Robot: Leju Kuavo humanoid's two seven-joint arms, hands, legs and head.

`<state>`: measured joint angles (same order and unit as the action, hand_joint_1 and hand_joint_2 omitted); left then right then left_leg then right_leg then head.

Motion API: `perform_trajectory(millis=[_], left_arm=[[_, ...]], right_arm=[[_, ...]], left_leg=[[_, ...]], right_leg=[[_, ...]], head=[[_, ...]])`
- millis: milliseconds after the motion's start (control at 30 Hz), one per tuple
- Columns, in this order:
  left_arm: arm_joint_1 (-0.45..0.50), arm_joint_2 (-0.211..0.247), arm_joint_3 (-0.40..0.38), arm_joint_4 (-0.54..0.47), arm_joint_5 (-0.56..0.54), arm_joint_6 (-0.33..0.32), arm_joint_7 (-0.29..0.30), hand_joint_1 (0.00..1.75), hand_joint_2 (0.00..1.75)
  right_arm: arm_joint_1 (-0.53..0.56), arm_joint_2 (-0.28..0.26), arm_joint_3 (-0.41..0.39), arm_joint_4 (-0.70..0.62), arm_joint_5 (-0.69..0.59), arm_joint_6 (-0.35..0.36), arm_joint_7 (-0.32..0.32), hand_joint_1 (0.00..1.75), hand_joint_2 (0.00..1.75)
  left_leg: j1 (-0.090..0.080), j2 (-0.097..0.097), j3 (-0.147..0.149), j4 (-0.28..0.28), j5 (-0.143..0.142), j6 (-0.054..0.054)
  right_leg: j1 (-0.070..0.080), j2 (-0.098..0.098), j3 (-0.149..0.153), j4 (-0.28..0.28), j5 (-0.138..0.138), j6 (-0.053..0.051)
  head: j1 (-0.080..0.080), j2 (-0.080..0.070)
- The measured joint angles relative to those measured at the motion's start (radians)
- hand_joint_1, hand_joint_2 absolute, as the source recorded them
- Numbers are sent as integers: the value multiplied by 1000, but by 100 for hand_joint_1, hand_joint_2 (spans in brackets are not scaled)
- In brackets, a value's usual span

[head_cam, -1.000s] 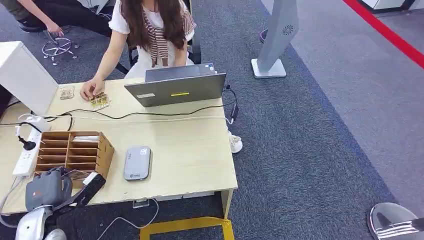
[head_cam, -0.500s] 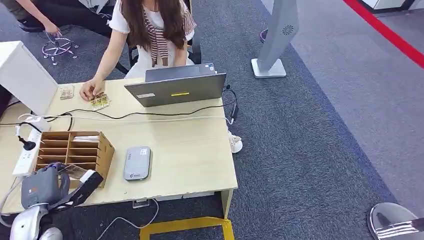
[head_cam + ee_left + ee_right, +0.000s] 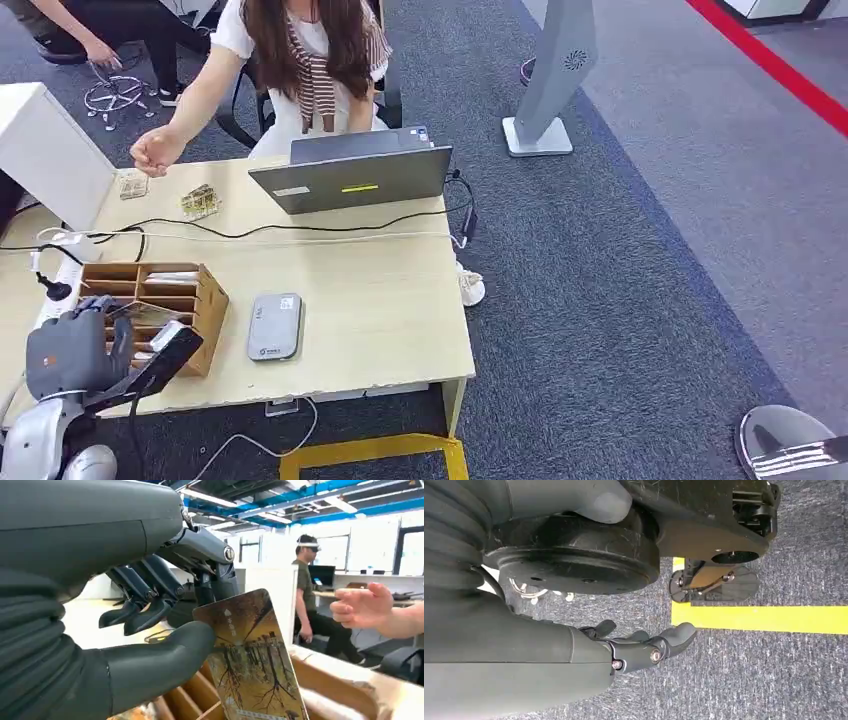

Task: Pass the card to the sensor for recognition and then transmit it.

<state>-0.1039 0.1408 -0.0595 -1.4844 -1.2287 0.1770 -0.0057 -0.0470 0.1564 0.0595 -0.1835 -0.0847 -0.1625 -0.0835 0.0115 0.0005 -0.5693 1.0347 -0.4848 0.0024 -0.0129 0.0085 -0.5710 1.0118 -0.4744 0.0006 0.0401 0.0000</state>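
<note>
Pinched between thumb and fingers of the left hand, the card is held upright over the wooden slotted organizer at the desk near edge. The grey sensor lies just beside the organizer. The right hand hangs over carpet, fingers loosely extended, holding nothing.

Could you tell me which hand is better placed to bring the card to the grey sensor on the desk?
Left: the left hand already pinches the card beside the sensor; the right hand hangs over carpet.
</note>
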Motion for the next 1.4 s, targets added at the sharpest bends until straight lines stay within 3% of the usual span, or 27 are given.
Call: perform_trajectory(millis=[433, 533, 733, 900, 1067, 1367, 1400], left_arm=[[-155, 15, -23, 30, -51, 15, 43, 175, 175], [-252, 22, -23, 121, -99, 40, 61, 175, 175], [-478, 32, -23, 360, -207, 15, 133, 175, 175], [-580, 31, -33, 479, -256, -15, 170, 175, 175], [-613, 31, -39, 544, -261, -16, 174, 175, 175], [-614, 31, -39, 564, -254, -6, 177, 175, 175], [-614, 31, -39, 565, -254, -6, 177, 0, 175]], right_arm=[[-2, 0, -2, 0, 43, 5, 10, 0, 175], [-5, 0, 0, 0, 63, 10, 21, 0, 175], [-9, 0, 9, 0, 94, 8, 48, 0, 175], [-10, 0, 13, 0, 108, 11, 60, 0, 175], [-10, 2, 16, 0, 110, 12, 66, 0, 175], [-10, 3, 20, 0, 110, 16, 65, 0, 175], [-10, 3, 20, 0, 110, 16, 65, 0, 175]], left_leg=[[0, -1, 0, 0, 2, 0], [0, -2, -1, 0, 3, -1], [1, -2, -1, 0, 6, -2], [1, -2, -1, 0, 6, -2], [1, -1, -1, 0, 6, -2], [1, -1, -1, 0, 6, -2], [1, -1, -1, 0, 6, -2]], right_leg=[[0, 0, -1, 0, 2, 0], [0, -1, 0, 0, 3, 0], [0, -1, -1, 0, 6, -2], [0, -1, -1, 1, 6, -2], [0, 0, -1, 1, 6, -2], [0, 0, -2, 1, 6, -2], [0, 0, -2, 1, 6, -2]], head=[[0, 0], [0, 0], [0, 0], [0, 0], [0, 0], [0, 0], [0, 0]])
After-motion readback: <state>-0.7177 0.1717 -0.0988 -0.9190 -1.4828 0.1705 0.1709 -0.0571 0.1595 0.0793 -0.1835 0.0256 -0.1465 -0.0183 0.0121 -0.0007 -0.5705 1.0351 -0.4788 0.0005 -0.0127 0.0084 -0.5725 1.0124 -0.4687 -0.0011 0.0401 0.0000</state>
